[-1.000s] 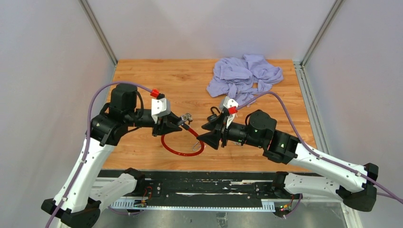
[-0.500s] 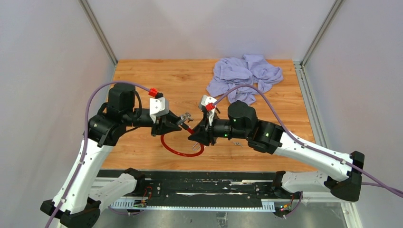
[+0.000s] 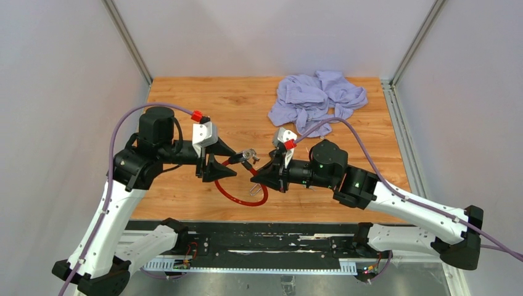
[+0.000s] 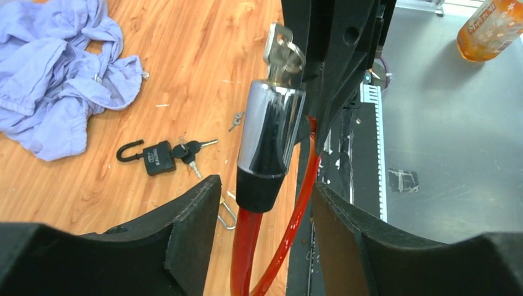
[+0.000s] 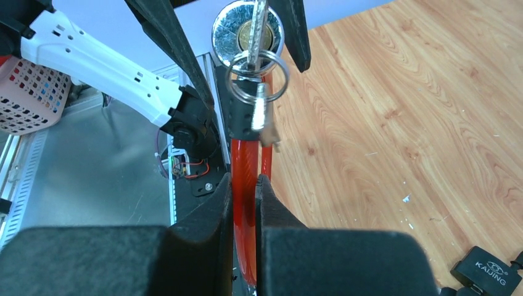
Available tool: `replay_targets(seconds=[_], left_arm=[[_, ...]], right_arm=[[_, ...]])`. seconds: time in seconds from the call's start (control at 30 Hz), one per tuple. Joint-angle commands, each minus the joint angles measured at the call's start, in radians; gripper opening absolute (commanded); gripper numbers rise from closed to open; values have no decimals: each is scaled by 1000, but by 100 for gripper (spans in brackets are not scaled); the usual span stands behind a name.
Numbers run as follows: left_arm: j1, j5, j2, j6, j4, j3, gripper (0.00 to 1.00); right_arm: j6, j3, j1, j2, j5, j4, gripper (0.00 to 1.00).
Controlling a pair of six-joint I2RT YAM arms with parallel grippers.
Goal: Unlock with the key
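Holding the lock (image 4: 270, 126) up clear of the table (image 3: 197, 105) now, with the key (image 4: 279, 46) seated in its chrome end and a spare dangling off the ring. My right gripper (image 5: 245, 185) is pinched tight on the red cable (image 5: 244, 157) just below the lock, steadying it. My left gripper (image 3: 233, 164) is spread wide, one finger either side of the lock, touching neither as far as I can see. So I judge we're at a regrip: the key's in but not gripped. Next I'd close the left on the lock's body, then let go of the cable with the right and bring it to the key. Both arms reach inward, forearms near level, meeting nose to nose; the cable's loop hangs above the wood.
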Motion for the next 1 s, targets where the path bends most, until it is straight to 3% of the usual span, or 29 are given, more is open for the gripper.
replay_targets(seconds=[0.0,0.13,0.27,0.37,0.5,0.53,0.63,0.7,0.83,0.97], left_arm=[[-2,25,-11,-33,18,17,62],[-2,25,-8,-29,22,1,65],[-2,45,3,-54,50,5,54],[-2,57,14,-63,56,11,37],[-1,56,11,-37,45,4,3],[-3,49,8,-24,39,2,1],[-3,20,-1,25,9,2,0],[-3,5,0,66,-22,14,0],[-2,-33,7,136,-73,33,0],[-4,-49,18,149,-75,18,0]], right_arm=[[12,-6,7,-50,22,129,1],[9,-9,6,-55,15,135,1],[9,-5,7,-41,6,139,1],[12,-10,8,-38,8,153,1],[19,-5,8,-33,23,145,1],[24,7,8,-29,33,124,6],[33,64,7,-17,52,21,35],[27,123,-1,-15,59,-76,45],[22,244,-88,-11,-73,-283,50],[38,298,-201,4,-243,-350,50]])
